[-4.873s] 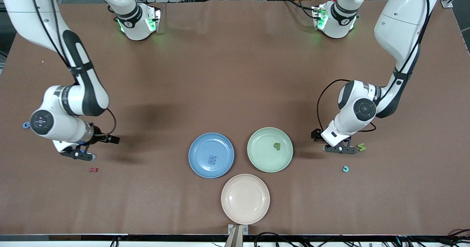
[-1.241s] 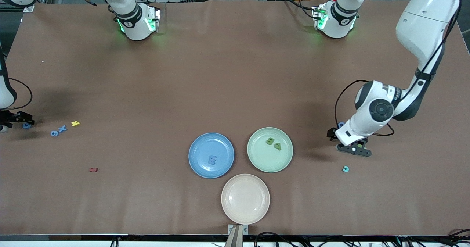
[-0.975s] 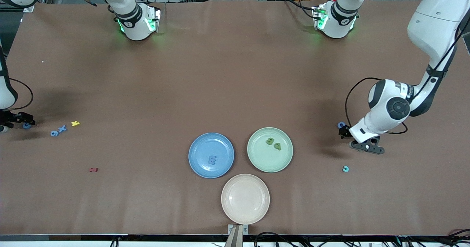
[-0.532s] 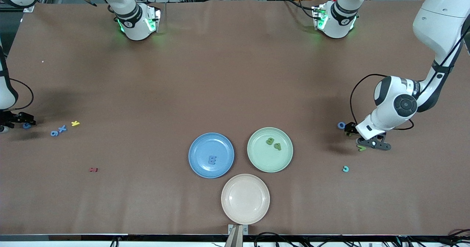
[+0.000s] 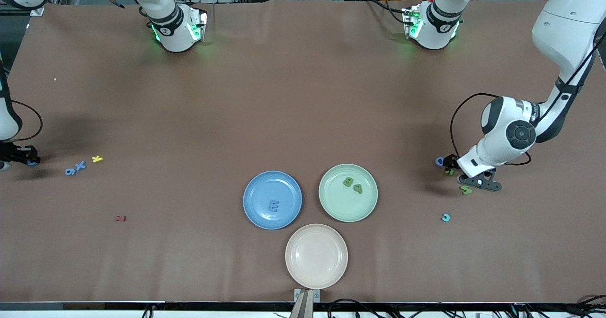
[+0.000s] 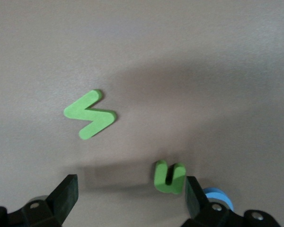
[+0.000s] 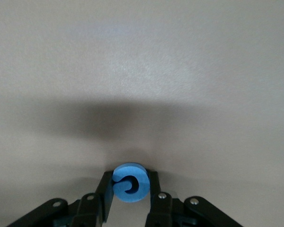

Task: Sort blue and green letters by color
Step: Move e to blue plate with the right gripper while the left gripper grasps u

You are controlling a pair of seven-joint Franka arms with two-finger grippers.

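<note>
— What sits where on the surface (image 5: 303, 95)?
— Two plates (image 5: 272, 199) side by side mid-surface, a third plate (image 5: 316, 256) nearer the camera between them — loose letters (image 5: 75, 168) lie toward each arm's end.

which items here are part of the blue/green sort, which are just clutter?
Job: blue G in the right gripper; blue 9, blue X; E on blue plate; two green letters on green plate; green zigzag, green U, blue ring by the open left gripper.

Clutter: yellow K, red letter, teal letter, beige plate.
</note>
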